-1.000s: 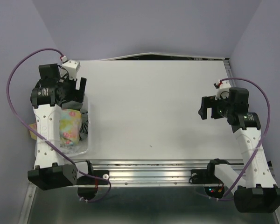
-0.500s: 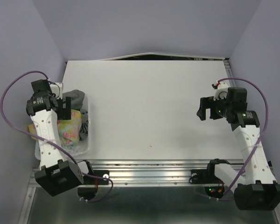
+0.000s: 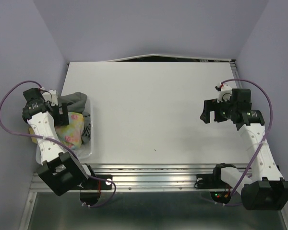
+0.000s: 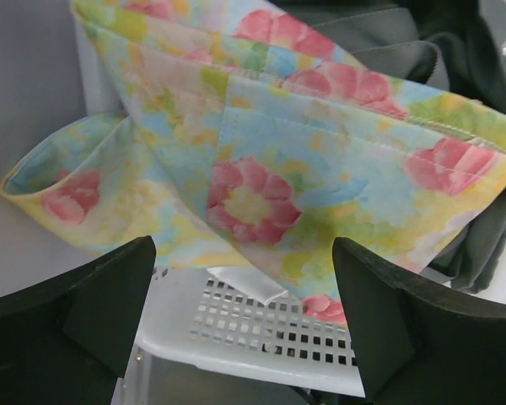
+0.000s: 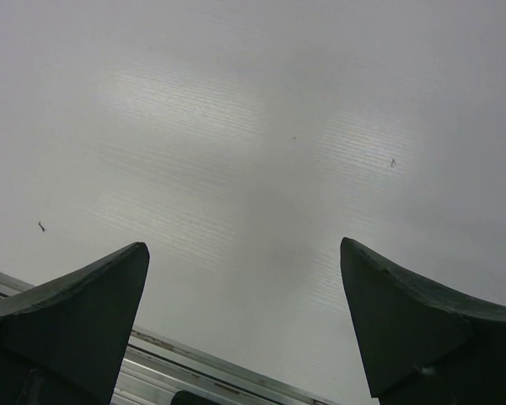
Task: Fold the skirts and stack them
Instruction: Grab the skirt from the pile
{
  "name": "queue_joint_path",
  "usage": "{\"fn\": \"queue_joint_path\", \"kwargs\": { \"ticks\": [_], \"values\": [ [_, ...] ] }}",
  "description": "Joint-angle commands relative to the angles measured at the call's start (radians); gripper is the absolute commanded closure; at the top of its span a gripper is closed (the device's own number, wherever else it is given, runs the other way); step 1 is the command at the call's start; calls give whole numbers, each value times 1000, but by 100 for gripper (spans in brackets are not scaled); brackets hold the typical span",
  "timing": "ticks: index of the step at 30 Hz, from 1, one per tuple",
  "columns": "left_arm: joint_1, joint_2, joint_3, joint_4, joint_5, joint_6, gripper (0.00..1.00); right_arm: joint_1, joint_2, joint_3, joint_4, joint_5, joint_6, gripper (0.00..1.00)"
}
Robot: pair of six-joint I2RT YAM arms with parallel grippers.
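The floral skirt [image 3: 72,130] lies bunched in the white basket [image 3: 88,149] at the table's left edge, with the grey skirt [image 3: 78,100] heaped behind it. In the left wrist view the floral skirt [image 4: 261,169] fills the frame over the basket's perforated rim [image 4: 261,333], and the grey skirt [image 4: 438,51] shows at the top right. My left gripper [image 3: 63,111] [image 4: 240,253] hangs open at the basket's left side, just short of the floral cloth, holding nothing. Over bare table at the right, my right gripper [image 3: 209,114] [image 5: 243,246] is open and empty.
The white table [image 3: 153,110] runs to a metal rail [image 3: 158,173] at its near edge, which also shows in the right wrist view [image 5: 202,371]. Purple walls close in on the left, back and right. Purple cables loop off both arms.
My left arm has swung left and drawn back, bringing its gripper from over the basket's far end down to the floral skirt. The right gripper has shifted only slightly.
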Motion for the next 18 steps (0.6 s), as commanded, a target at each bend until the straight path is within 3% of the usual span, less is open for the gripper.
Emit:
{"fn": "queue_joint_path", "kwargs": {
  "ticks": [1, 4, 12, 16, 18],
  "values": [
    [11, 19, -12, 40, 120, 19, 2, 3, -2, 63, 2, -22, -8, 0],
    [19, 53, -14, 49, 180, 14, 2, 3, -6, 58, 1, -19, -8, 0],
    [30, 107, -6, 69, 266, -4, 28, 3, -25, 30, 7, -7, -13, 0],
    [28, 107, 8, 69, 281, 3, 51, 3, -22, 26, 18, -5, -7, 0],
    [30, 105, 20, 65, 281, 11, 76, 3, -19, 30, 21, -4, -7, 0]
  ]
}}
